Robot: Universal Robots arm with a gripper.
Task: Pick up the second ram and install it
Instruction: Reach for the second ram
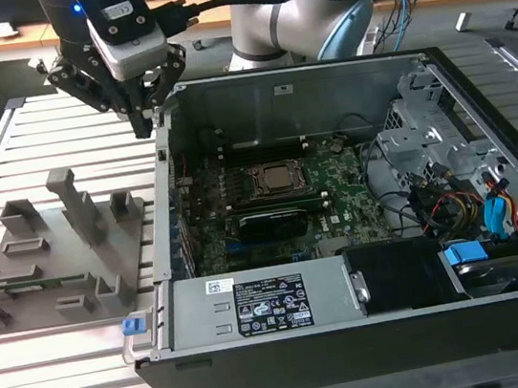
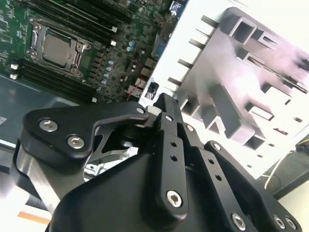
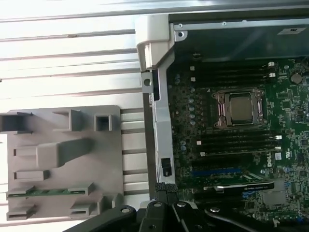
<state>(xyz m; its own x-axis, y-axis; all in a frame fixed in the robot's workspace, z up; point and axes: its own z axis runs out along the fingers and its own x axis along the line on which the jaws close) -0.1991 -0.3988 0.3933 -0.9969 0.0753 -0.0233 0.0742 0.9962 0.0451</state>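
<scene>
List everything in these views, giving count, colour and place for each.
slatted table: one, pale metal, under everything
holder tray: one, grey, on the table at the exterior view's left, beside the case
second ram: one, green, lying in a slot of the holder tray
computer case: one, black, open on top, at the exterior view's right
motherboard: one, green, inside the case
processor socket: one, silver and black, on the motherboard
power supply: one, grey, along the case's near wall
arm: one, silver with pale blue joints, behind the case
claw: one, black, shut and holding nothing, by the case wall nearest the tray
</scene>
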